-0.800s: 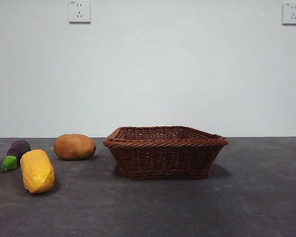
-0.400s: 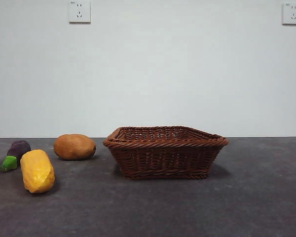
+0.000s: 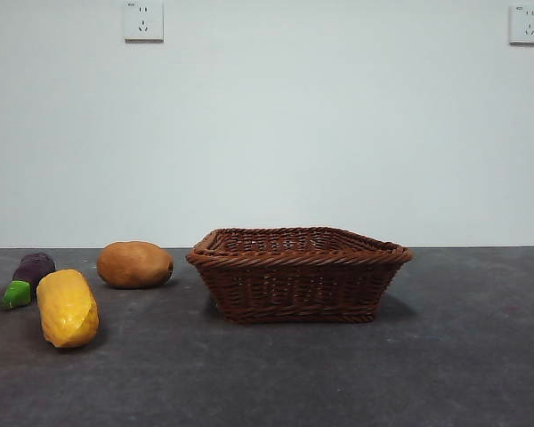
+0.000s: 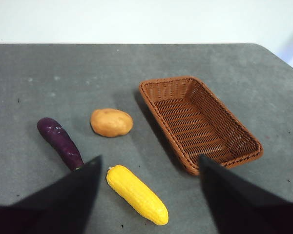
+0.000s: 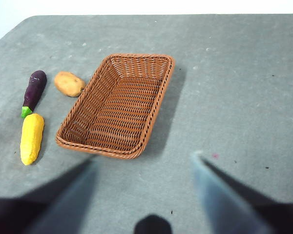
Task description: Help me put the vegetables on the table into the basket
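Woven wicker basket [image 3: 298, 276] — matt speckled table [image 3: 445, 374] — bumpy corn [image 3: 68, 308]

A plain white wall [image 3: 267, 133] stands behind the scene. Two white power sockets are mounted high on it: one socket [image 3: 143, 20] toward the upper left, the other socket [image 3: 528, 24] at the upper right corner.

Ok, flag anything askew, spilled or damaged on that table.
Nothing stands out. The basket sits upright and empty; the corn, potato and eggplant lie intact on the table beside it. Both grippers hang open above, holding nothing.
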